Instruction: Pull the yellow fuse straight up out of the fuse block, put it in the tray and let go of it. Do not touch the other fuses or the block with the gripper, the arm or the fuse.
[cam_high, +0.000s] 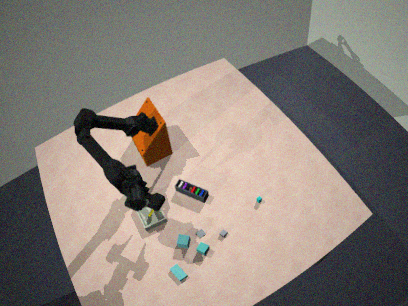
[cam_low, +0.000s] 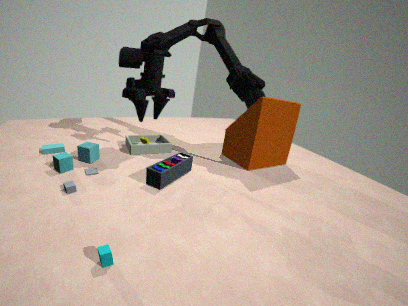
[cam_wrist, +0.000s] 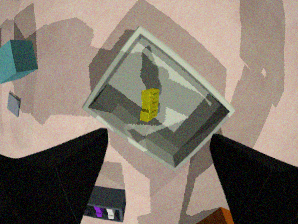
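Letting go is the step in hand, and from where I stand it looks all but finished. The yellow fuse (cam_high: 150, 213) (cam_low: 144, 140) (cam_wrist: 149, 105) is within the walls of the tray (cam_high: 156, 226) (cam_low: 148, 149) (cam_wrist: 200, 143), out of the fuse block (cam_high: 191, 190) (cam_low: 170, 171) (cam_wrist: 106, 202), which stands just beside the tray with the other fuses (cam_high: 193, 189) (cam_low: 167, 163) (cam_wrist: 104, 212) in it. Whether the fuse lies quite flat or is just dropping, I can't tell; its shadow falls on the tray's floor.

What comes next, I'd say, is a check that the fuse settles inside the tray, then a lift straight up above the tray, arm (cam_high: 102, 152) (cam_low: 227, 47) kept away from the block. A sideways swing at low height could be the one thing to spoil it.

The claw (cam_high: 155, 204) (cam_low: 149, 120) (cam_wrist: 161, 139) hangs over the tray with its two fingers spread well apart, though perhaps not to their full reach. Nothing is pinched between them, and in the exterior view the tips are above the tray's rim, touching neither tray nor block.
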